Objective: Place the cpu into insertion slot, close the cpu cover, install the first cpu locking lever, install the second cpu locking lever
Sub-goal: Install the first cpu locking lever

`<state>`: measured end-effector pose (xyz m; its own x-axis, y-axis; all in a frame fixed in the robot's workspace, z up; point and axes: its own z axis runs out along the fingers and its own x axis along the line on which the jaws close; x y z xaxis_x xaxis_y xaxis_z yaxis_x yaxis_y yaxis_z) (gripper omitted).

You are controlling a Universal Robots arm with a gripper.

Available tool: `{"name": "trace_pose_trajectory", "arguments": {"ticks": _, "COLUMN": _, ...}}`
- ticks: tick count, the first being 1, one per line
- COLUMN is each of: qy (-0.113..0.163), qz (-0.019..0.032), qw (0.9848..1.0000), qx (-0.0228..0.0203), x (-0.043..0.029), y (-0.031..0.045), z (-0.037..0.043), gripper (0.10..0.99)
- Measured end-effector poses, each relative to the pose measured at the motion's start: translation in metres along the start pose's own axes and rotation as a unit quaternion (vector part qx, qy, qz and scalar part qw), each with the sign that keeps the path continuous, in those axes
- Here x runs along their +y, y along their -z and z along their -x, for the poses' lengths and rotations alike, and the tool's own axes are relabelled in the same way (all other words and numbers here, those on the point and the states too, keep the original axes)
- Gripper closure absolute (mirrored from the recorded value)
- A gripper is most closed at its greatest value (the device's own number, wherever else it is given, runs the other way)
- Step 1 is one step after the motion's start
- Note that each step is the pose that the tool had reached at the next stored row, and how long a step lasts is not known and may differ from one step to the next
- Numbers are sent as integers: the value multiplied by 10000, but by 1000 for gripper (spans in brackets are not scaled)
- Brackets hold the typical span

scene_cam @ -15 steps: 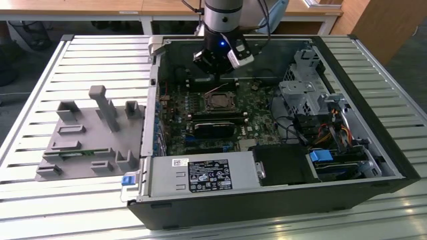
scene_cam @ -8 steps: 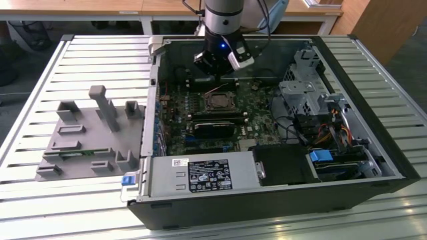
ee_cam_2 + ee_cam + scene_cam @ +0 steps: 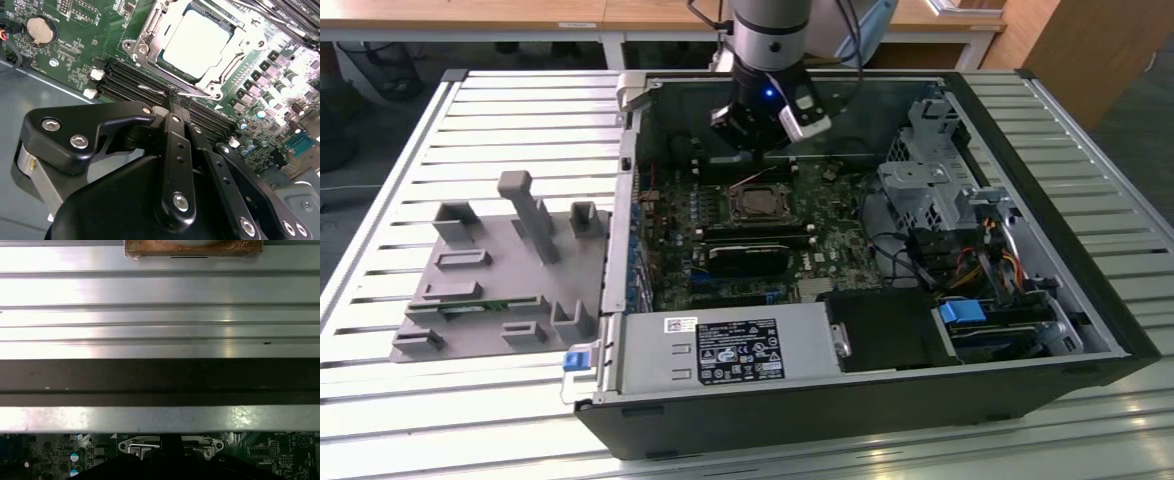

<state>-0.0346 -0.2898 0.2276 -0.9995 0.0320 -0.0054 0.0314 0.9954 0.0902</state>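
Gripper (image 3: 175, 102) hangs low with its jaws drawn together and nothing visibly between them, tips just beside a thin wire locking lever (image 3: 152, 89); the cpu (image 3: 197, 42) lies in its socket, framed by the cpu cover (image 3: 149, 31); green motherboard (image 3: 75, 60) surrounds them, inside the open computer case (image 3: 854, 420).

An open computer case (image 3: 854, 420) lies on the slatted table (image 3: 520, 100) — a grey plastic fixture (image 3: 494, 280) just beside it.

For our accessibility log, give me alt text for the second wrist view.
A black pincer, fingers together, tips near the silver cpu cover on a green motherboard. The cpu lies flat inside the cover's square window.
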Motion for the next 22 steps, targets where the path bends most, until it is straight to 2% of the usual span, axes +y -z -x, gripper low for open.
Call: {"name": "trace_pose_trajectory", "arguments": {"ticks": 22, "qy": 0, "qz": 0, "qw": 10000, "qx": 0, "x": 2, "y": -72, "z": 132, "gripper": 980}}
